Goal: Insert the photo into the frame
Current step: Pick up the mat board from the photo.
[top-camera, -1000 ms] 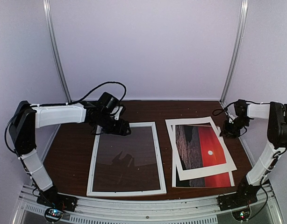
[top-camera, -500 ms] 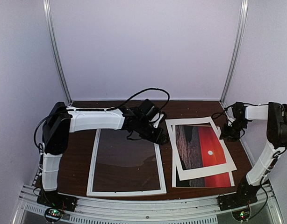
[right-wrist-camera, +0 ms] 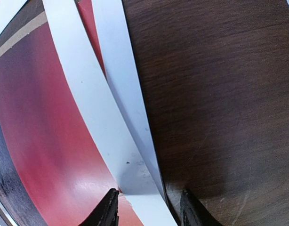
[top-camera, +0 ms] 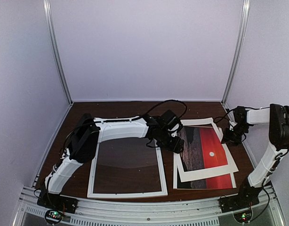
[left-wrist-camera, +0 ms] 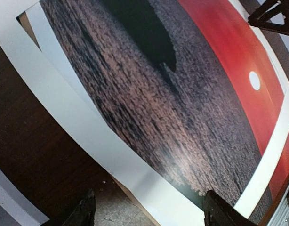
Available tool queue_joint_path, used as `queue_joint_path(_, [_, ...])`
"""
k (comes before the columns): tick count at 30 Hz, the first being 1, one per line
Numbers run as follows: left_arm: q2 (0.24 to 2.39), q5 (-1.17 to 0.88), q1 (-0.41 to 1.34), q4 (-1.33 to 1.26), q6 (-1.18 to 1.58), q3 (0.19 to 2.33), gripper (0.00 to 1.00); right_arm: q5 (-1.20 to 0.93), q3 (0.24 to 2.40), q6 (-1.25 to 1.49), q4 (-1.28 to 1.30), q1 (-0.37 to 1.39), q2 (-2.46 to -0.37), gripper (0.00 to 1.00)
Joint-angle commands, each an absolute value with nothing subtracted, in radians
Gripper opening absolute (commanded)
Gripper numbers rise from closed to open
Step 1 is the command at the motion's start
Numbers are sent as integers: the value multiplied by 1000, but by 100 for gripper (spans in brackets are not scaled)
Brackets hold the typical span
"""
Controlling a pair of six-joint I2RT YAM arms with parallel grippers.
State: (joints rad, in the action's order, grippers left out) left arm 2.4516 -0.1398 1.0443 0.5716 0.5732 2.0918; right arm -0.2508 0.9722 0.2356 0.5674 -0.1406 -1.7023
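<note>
The photo (top-camera: 211, 144), a red sunset with a small white sun, lies at the right of the table under a tilted white mat (top-camera: 191, 123); a strip of it shows below the mat. The white frame (top-camera: 126, 194) lies flat to its left. My left gripper (top-camera: 175, 144) hovers over the mat's left border. In the left wrist view it (left-wrist-camera: 151, 214) is open wide above that mat border (left-wrist-camera: 88, 127) and the photo (left-wrist-camera: 182, 94). My right gripper (top-camera: 231, 136) is at the mat's right border. In the right wrist view it (right-wrist-camera: 150, 211) is open, straddling the mat strip (right-wrist-camera: 88, 103).
A clear sheet (top-camera: 125, 162) fills the frame. A tan board edge (left-wrist-camera: 135, 200) peeks out under the mat. A second white edge (right-wrist-camera: 118, 70) lies beside the mat strip, with bare dark wood table (right-wrist-camera: 220, 94) to its right. Walls enclose the table on three sides.
My left arm has swung right, from the frame's top left corner across to the mat's left edge. My right gripper has shifted slightly at the mat's right edge.
</note>
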Motion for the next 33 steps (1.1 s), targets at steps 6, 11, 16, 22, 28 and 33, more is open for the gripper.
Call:
queue_joint_path(6, [2541,-65,1041,665,677,2213,80,-267,907,254,533,-133,-1677,42])
queue_joint_path(11, [2566,-75,1040,646,701,2220,79,-296,878,261,518,-132,-1651,37])
queue_joint_path(16, [2573,-97,1035,604,723,2203,76,-348,845,271,500,-129,-1632,29])
queue_joint_path(22, [2560,-140,1016,526,761,2149,68,-359,820,273,500,-123,-1597,23])
queue_joint_path(28, [2543,-140,1006,480,766,2111,58,-385,806,282,497,-119,-1573,22])
queue_joint_path(33, [2524,-145,997,445,772,2073,52,-384,802,285,503,-114,-1558,21])
